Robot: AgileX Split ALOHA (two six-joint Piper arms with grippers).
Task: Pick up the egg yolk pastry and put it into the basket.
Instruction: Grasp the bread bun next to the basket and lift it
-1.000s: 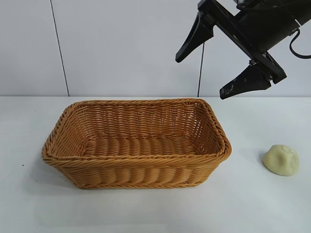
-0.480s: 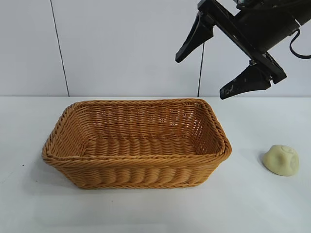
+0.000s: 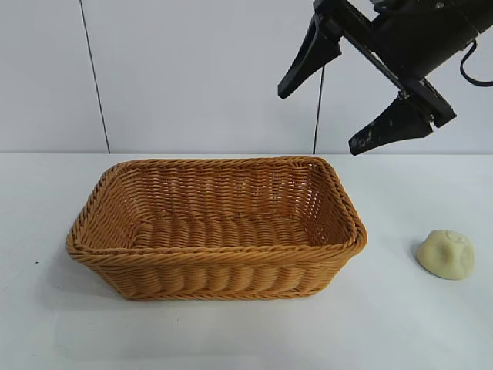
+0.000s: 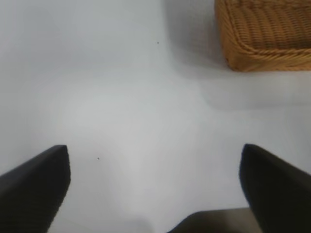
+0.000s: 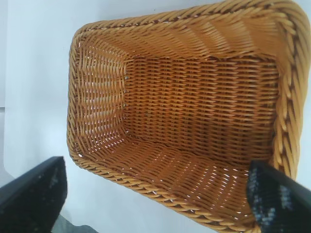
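exterior view shows the basket at the middle of the white table, with bare table on every side of its braided rim; the egg yolk pastry lies on the table well to the right of the basket, near the frame's right edge, apart from everything; the right gripper hangs high above the basket's far right corner, fingers spread wide, holding nothing and touching nothing; nothing stands between it and the pastry; left wrist view shows the left gripper released, its dark fingers far apart over bare table, with only a corner of the basket farther off; right wrist view looks down into the basket, whose woven floor holds nothing, with the right gripper splayed and its fingertips clear of the rim.
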